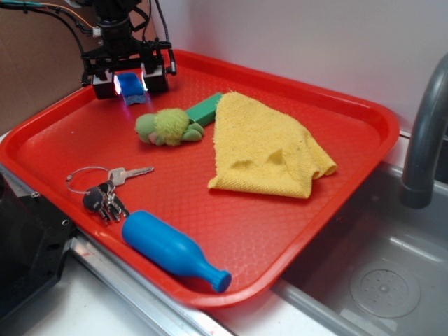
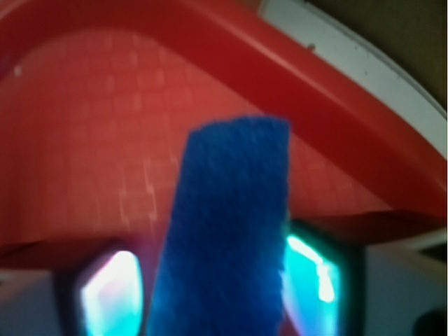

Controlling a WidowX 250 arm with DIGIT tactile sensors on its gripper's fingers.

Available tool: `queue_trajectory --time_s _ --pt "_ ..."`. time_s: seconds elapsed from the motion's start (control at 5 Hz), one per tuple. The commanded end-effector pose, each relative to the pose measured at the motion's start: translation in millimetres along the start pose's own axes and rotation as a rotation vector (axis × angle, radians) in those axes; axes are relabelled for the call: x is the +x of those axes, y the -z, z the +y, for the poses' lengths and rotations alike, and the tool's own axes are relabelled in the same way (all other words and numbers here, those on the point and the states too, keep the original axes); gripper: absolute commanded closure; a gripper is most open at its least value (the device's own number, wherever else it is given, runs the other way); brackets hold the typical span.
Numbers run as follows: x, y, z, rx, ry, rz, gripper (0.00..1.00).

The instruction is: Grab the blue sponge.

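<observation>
The blue sponge (image 1: 132, 89) lies on the red tray (image 1: 63, 147) at its far left corner. My gripper (image 1: 130, 82) is down over it, one finger on each side. In the wrist view the blue sponge (image 2: 227, 231) fills the space between the two glowing pads (image 2: 108, 297), and the tray shows beyond it. The jaws stand open around the sponge, close to its sides, and it still rests on the tray.
A green-and-yellow plush toy (image 1: 168, 127) and a green block (image 1: 204, 108) lie just right of the sponge. A yellow cloth (image 1: 262, 147) covers the tray's right half. Keys (image 1: 105, 189) and a blue bottle-shaped object (image 1: 171, 248) lie near the front. The tray's raised rim (image 2: 336, 105) runs just behind the sponge. A sink (image 1: 381, 273) lies at the right.
</observation>
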State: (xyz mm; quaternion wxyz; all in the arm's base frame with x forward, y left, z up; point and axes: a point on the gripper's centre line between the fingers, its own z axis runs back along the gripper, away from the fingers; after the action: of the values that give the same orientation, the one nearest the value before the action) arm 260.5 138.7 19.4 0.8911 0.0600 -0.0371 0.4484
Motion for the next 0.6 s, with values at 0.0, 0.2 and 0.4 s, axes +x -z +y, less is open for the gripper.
queue_trajectory --time_s 0.0,0.2,0.4 --pt "-43.6 -112.4 15.0 -0.104 0.345 -0.076 1.00" --pt "-75.3 -166.2 25.3 -0.136 0.486 -0.077 1.00" --pt "-103.2 -215.7 35.0 -0.175 0.603 -0.091 1.00"
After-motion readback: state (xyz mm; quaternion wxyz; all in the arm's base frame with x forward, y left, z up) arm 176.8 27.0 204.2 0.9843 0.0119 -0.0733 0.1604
